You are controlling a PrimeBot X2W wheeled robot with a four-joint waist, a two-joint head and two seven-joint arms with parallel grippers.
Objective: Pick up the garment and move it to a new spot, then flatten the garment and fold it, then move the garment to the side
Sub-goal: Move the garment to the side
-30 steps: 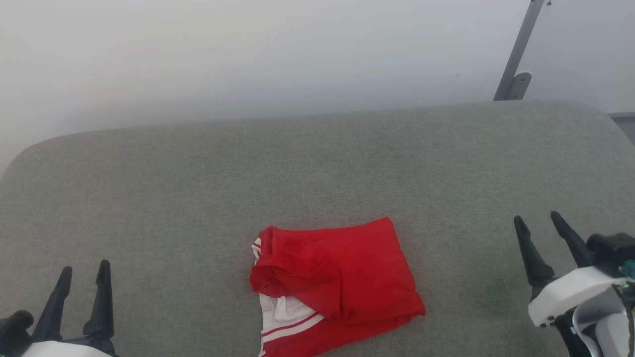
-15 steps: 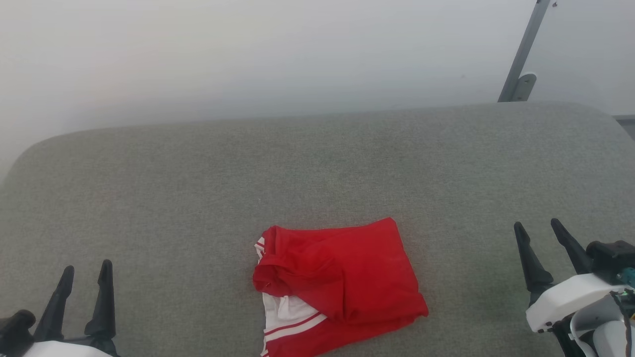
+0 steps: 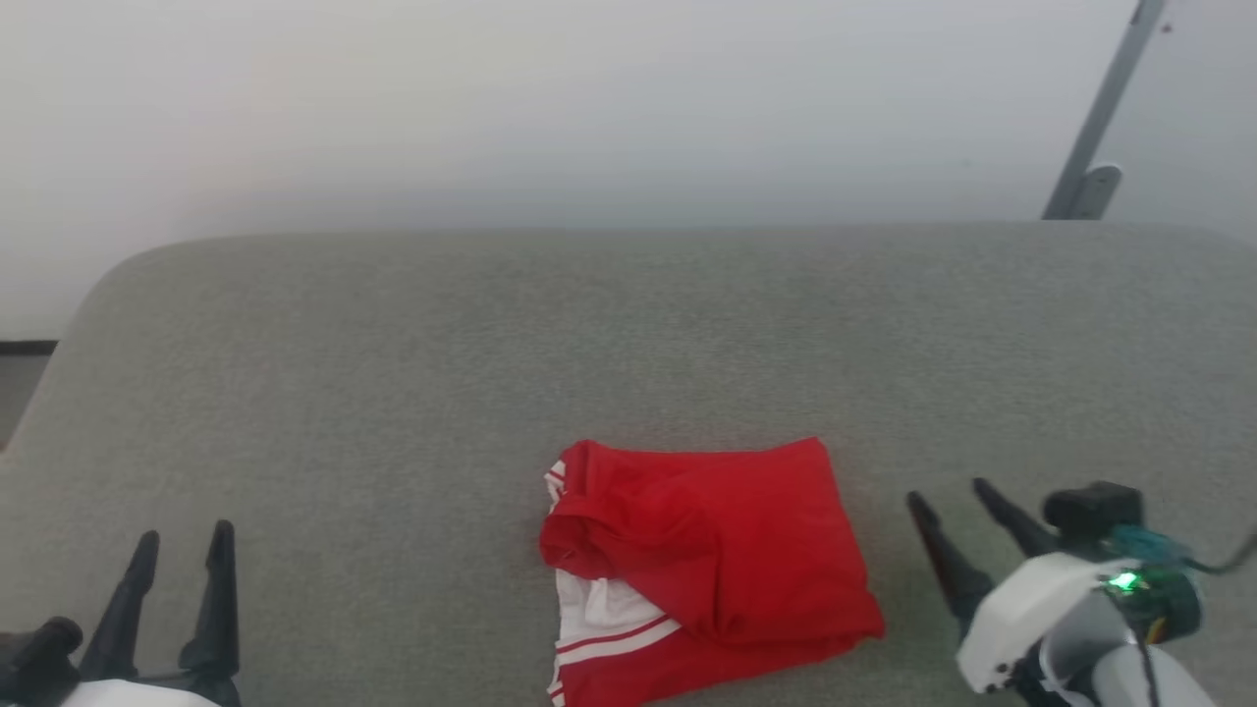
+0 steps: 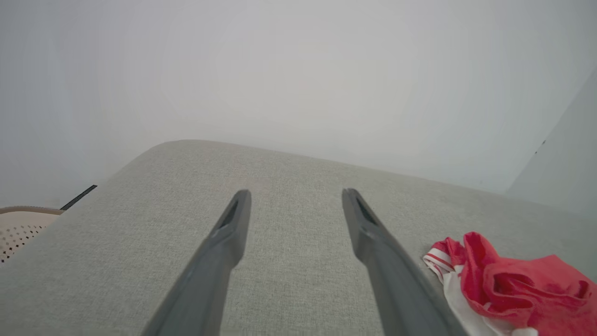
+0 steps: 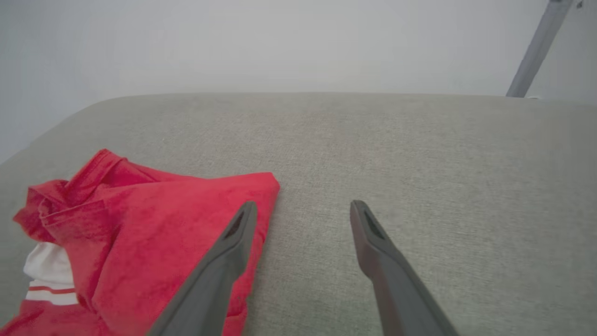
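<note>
The garment (image 3: pixel 707 560), a red T-shirt with a white, red-striped sleeve showing at its left, lies loosely folded on the grey fabric surface (image 3: pixel 393 373) near the front edge. My right gripper (image 3: pixel 948 493) is open just right of the garment's right edge, low over the surface. In the right wrist view, my right gripper (image 5: pixel 303 205) has its left finger over the edge of the garment (image 5: pixel 140 233), with nothing between the fingers. My left gripper (image 3: pixel 187 535) is open and empty far to the left. The left wrist view shows my left gripper (image 4: pixel 296 193) and the garment (image 4: pixel 517 284) at the lower right.
A pale wall rises behind the surface's rounded far edge. A slanted grey metal pole (image 3: pixel 1100 128) stands at the back right. A beige perforated object (image 4: pixel 18 224) lies beyond the surface's left end. Bare fabric stretches left of and behind the garment.
The head camera has turned, shifting the whole picture rightward. My right gripper has moved left, closing most of its gap to the garment's right edge. The left gripper and garment are unchanged.
</note>
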